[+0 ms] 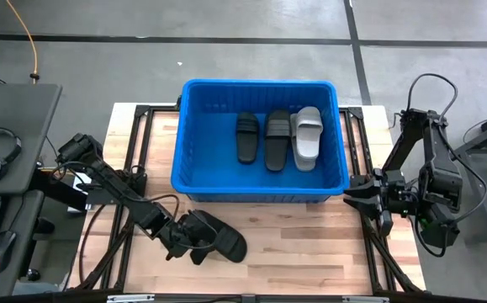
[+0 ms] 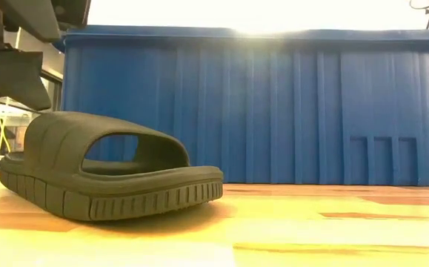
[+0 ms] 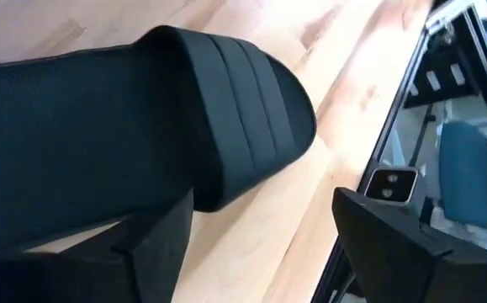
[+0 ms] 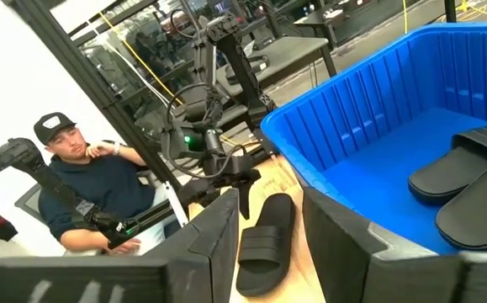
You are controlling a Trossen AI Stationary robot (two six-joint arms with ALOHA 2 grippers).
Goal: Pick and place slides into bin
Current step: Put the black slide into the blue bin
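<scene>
Near the worktop's [image 1: 310, 252] front edge: a black slide [image 1: 219, 238] lying sole-down on the wood, toe toward the right, well apart from the blue bin [image 1: 260, 187]. Left end effector [image 1: 191, 244] brought low at the sandal's heel end, fingers [image 3: 155, 252] spread open on either side of it and not yet closed, seemingly lined up for a grasp across the sole where the rubber offers a firm edge. From the worktop-level camera, the left end effector, the slide and the bin's ribbed front wall in sight.

Further back, at the middle of the worktop: the bin, already holding four slides close together against its far-right part, two black [image 1: 247, 137] [image 1: 277, 139] and two overlapping light grey [image 1: 307, 137] ones, laid flat and parallel, leaving room on the bin floor.

At the worktop's right edge: right end effector [image 1: 354, 196] idle beside the bin's near-right corner, fingers open, holding nothing, clear of the left arm's likely path.

Beyond the worktop's left edge, in the right wrist camera: a seated person [image 4: 83, 194] in a cap.
</scene>
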